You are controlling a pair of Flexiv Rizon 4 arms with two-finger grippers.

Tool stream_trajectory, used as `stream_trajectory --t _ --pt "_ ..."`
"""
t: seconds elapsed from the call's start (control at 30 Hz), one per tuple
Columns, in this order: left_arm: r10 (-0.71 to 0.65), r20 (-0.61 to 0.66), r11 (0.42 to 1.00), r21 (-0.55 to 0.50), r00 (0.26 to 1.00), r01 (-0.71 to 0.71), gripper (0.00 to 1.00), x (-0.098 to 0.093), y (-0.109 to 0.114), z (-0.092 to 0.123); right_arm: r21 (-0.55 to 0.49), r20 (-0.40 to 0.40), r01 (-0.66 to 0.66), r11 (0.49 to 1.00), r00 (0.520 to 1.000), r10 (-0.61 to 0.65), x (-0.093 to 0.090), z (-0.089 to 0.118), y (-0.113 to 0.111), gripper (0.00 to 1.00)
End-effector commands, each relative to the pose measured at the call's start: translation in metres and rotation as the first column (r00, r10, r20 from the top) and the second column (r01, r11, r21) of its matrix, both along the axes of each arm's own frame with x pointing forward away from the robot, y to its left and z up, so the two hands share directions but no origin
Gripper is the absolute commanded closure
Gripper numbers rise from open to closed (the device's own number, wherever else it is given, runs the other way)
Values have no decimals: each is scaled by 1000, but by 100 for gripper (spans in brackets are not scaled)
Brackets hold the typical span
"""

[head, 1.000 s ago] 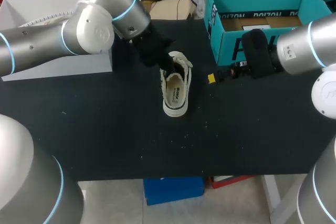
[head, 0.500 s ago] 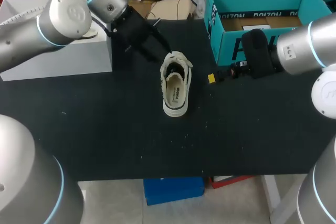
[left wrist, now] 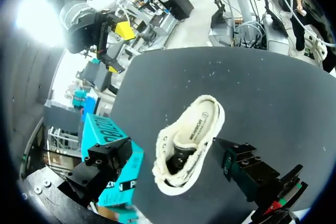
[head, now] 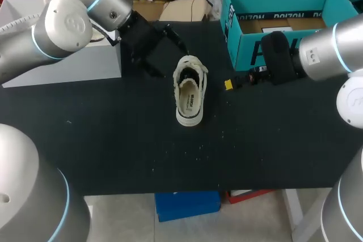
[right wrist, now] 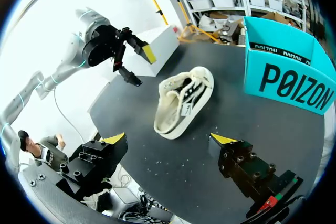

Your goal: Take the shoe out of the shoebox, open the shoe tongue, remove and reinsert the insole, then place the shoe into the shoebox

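A black table (head: 113, 151) carries a white shoe (head: 190, 97) on its sole near the middle, a teal shoebox (head: 238, 43) far right, a white box (head: 68, 69) far left, and scattered pale specks (head: 198, 148).

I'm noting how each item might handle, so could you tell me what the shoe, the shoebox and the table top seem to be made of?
Shoe: looks like cream canvas, matte, with fuzzy frayed edges and a paler, rubber-like sole.
Shoebox: probably cardboard, printed teal outside, plain brown showing inside.
Table top: black and matte, possibly a cloth or mat; hard to tell.
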State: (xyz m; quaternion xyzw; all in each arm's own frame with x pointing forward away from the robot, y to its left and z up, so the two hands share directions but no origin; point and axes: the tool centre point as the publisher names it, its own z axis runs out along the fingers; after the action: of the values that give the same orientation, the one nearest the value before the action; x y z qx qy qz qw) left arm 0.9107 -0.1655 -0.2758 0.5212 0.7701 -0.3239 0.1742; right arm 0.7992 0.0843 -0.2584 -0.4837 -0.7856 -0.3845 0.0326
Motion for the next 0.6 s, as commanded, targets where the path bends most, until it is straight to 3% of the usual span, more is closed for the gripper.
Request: stream_trajectory --t 0.03,0.23,0.33,0.6 --pt "88 -166 996 47 982 -82 0 -2 7 0 -4 -2 2 1000 1000 -2 1 0 2 0" --pt "345 -348 938 107 872 -329 0 -7 27 17 -4 -2 2 1000 1000 -2 1 0 2 0" --pt "489 -453 863 128 746 -488 0 -11 44 24 -4 -2 2 1000 1000 -2 1 0 2 0" --pt "626 -579 700 121 523 -704 0 -32 88 15 -4 -2 2 1000 1000 -2 1 0 2 0"
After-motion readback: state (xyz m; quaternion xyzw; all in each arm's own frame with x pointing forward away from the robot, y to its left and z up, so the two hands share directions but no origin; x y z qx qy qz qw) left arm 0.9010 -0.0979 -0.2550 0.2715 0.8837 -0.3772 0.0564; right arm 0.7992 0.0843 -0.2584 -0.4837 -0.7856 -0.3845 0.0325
